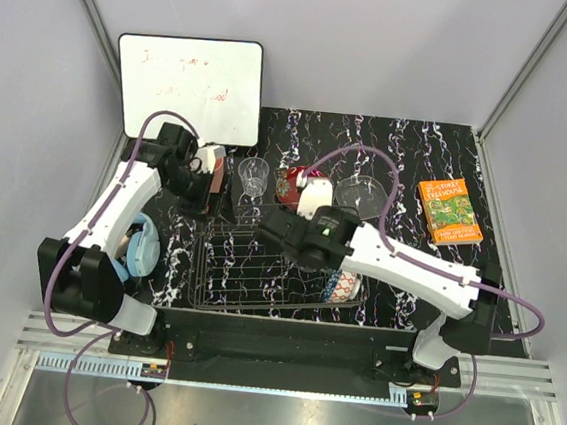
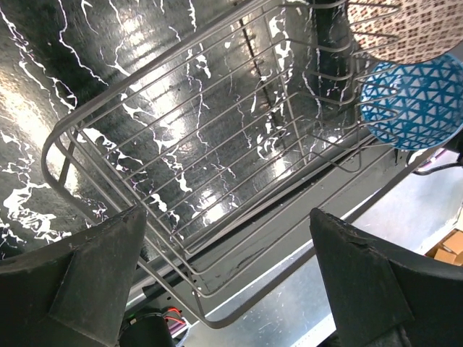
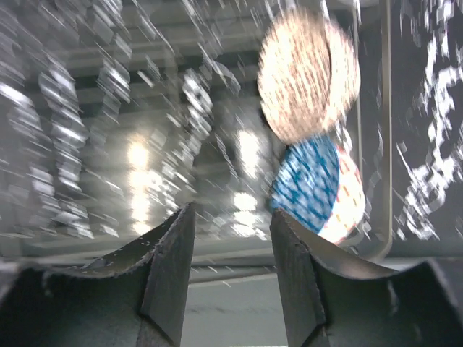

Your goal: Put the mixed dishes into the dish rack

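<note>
Dish rack (image 1: 237, 278) w/ blue patterned bowl (image 2: 412, 101) + beige speckled bowl (image 2: 405, 29); L jaws, R jaws apart.

Two bowls (image 1: 342, 284) are sitting in the rack (image 1: 249, 261), at its right end. The tumbler (image 1: 254, 177), plate (image 1: 288, 184) and glass bowl (image 1: 361, 195) are standing behind it. The headphones (image 1: 142, 244) are lying to its left, the book (image 1: 449, 210) to its right.

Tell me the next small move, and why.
Probably shift the left gripper toward the tumbler: the gripper is open and empty over the far-left corner of the rack, and the tumbler stands upright just beyond that rack, close by and not yet loaded.
</note>
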Controlling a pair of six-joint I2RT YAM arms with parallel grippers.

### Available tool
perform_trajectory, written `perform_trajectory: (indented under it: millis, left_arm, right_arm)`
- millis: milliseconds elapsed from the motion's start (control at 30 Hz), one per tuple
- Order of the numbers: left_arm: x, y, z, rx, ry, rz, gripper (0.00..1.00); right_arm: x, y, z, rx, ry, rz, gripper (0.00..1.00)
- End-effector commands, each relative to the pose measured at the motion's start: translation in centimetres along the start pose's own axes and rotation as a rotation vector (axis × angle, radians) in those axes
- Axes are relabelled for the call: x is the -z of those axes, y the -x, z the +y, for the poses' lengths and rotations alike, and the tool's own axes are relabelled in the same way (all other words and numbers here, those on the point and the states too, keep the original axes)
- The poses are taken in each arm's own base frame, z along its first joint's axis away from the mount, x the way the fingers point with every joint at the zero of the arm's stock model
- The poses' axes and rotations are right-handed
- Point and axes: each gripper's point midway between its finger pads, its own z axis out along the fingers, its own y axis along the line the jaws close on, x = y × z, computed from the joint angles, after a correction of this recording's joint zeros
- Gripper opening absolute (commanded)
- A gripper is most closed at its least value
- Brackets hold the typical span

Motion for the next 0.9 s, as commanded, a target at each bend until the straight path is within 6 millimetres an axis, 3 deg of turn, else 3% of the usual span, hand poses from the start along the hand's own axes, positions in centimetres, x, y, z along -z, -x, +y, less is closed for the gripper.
perform_trajectory:
  millis: [0, 67, 100, 133, 167, 233, 333, 367, 500, 600, 633, 767, 867]
  left_arm:
    - [-1.0, -0.4, 0.4, -0.018, -0.029, 0.016, 0.99]
    - [-1.2, -0.6, 0.6, -0.044, -0.033, 0.021, 0.99]
    - [-1.5, -1.0, 0.7, -0.043, -0.038, 0.03, 0.99]
    - [-1.7, -1.1, 0.8, -0.046, -0.044, 0.031, 0.99]
    - [-1.9, -1.3, 0.7, -0.057, -0.058, 0.035, 0.99]
    - [-2.2, -1.6, 0.9, -0.06, -0.059, 0.05, 0.99]
    - [-1.6, -1.5, 1.2, -0.093, -0.034, 0.051, 0.99]
    - [-1.1, -1.8, 1.4, -0.094, -0.008, 0.066, 0.99]
    - [2.6, 0.0, -0.2, -0.155, 0.041, -0.029, 0.99]
    - [4.6, 0.6, -0.3, -0.212, 0.095, -0.086, 0.99]
    - [4.8, 0.3, 0.6, -0.209, 0.146, -0.071, 0.99]
    - [2.2, -2.4, 4.0, -0.109, 0.231, 0.098, 0.99]
    - [2.2, -1.9, 5.5, -0.117, 0.304, 0.056, 0.99]
  right_arm:
    - [2.7, 4.0, -6.3, 0.083, -0.176, -0.105, 0.55]
    - [1.8, 5.3, -7.9, 0.022, -0.216, -0.12, 0.56]
    - [1.4, 6.6, -9.9, -0.031, -0.234, -0.124, 0.56]
    - [0.7, 7.8, -9.6, -0.097, -0.194, -0.159, 0.56]
    - [-0.4, 7.6, -10.3, -0.11, -0.193, -0.151, 0.56]
    - [-0.8, 10.5, -12.4, -0.231, -0.153, -0.227, 0.56]
    - [-1.9, 12.2, -15.1, -0.302, -0.159, -0.266, 0.55]
    - [-2.2, 12.2, -15.4, -0.304, -0.16, -0.26, 0.55]
    - [-3.8, 11.9, -15.8, -0.283, -0.188, -0.229, 0.56]
    - [-5.3, 11.2, -15.8, -0.284, -0.204, -0.203, 0.55]
    - [-5.7, 11.3, -15.8, -0.291, -0.202, -0.207, 0.55]
    - [-7.8, 11.0, -17.1, -0.338, -0.21, -0.183, 0.56]
    - [-9.2, 11.2, -17.5, -0.374, -0.177, -0.167, 0.56]
